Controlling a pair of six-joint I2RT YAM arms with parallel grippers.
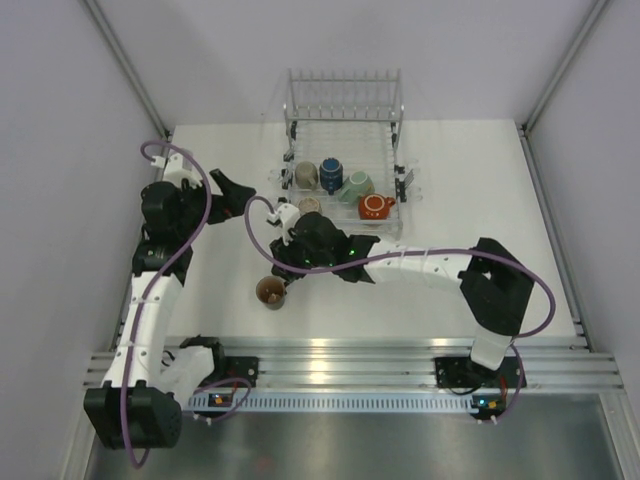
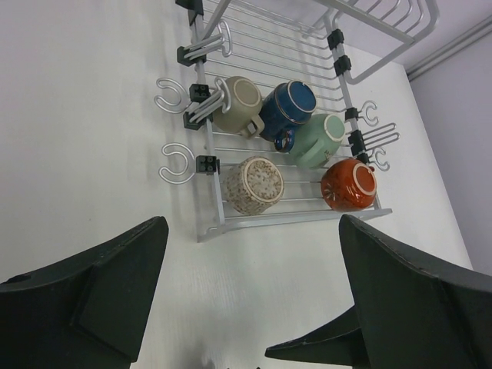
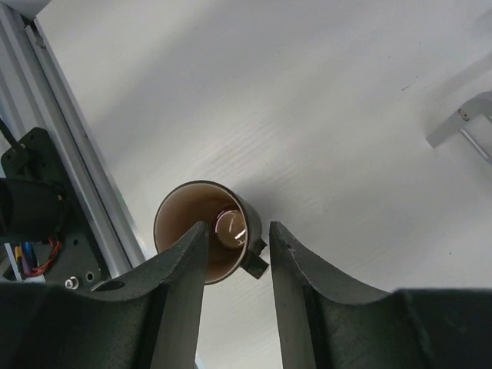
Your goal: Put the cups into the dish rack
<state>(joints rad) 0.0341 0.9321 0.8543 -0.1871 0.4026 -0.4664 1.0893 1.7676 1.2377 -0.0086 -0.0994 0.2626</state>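
Left claw (image 2: 254, 227) gapes wide, holding nothing, at left in the top view. Right claw (image 3: 238, 227) is partway open, its fingers (image 3: 177, 292) still short of the handle of the black cup (image 3: 181, 231), upright on the tabletop (image 1: 460, 180), lower centre; it does not grip it yet. The rack (image 1: 345, 95), upper centre, holds a beige cup (image 2: 238, 100), blue cup (image 2: 290, 104), mint cup (image 2: 317, 142), orange cup (image 2: 350, 184) and speckled cup (image 2: 255, 184).
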